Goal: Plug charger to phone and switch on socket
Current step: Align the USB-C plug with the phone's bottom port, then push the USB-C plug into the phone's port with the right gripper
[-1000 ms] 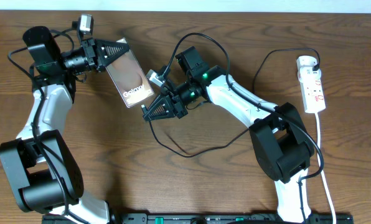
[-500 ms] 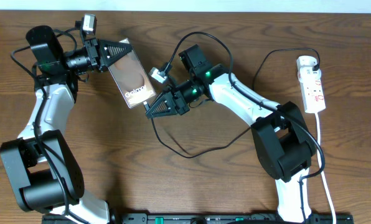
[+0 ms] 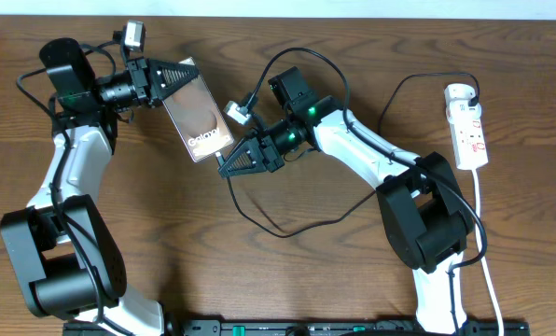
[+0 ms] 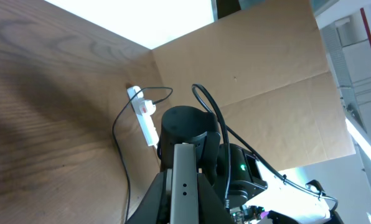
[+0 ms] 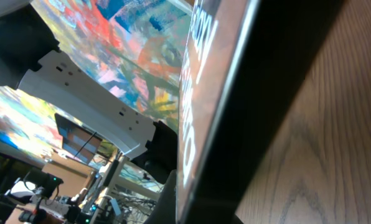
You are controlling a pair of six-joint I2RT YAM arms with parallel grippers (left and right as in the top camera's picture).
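Note:
My left gripper (image 3: 178,74) is shut on the top end of the phone (image 3: 199,117) and holds it tilted above the table, with the "Galaxy" lettering at its lower end. In the left wrist view the phone's grey edge (image 4: 184,180) stands between the jaws. My right gripper (image 3: 228,167) is closed to a point just below the phone's lower end. The black charger cable (image 3: 278,231) leaves its fingertips and loops over the table to the socket (image 3: 468,126) at the far right. The phone's dark edge (image 5: 254,93) fills the right wrist view. The plug tip is hidden.
The socket's white cord (image 3: 483,233) runs down the right edge of the table. The socket also shows far off in the left wrist view (image 4: 147,118), beyond the right arm (image 4: 188,127). Brown cardboard walls stand behind the table.
Both grippers have shifted slightly to the right, carrying the phone and the cable end with them. In the last half second almost nothing has moved.

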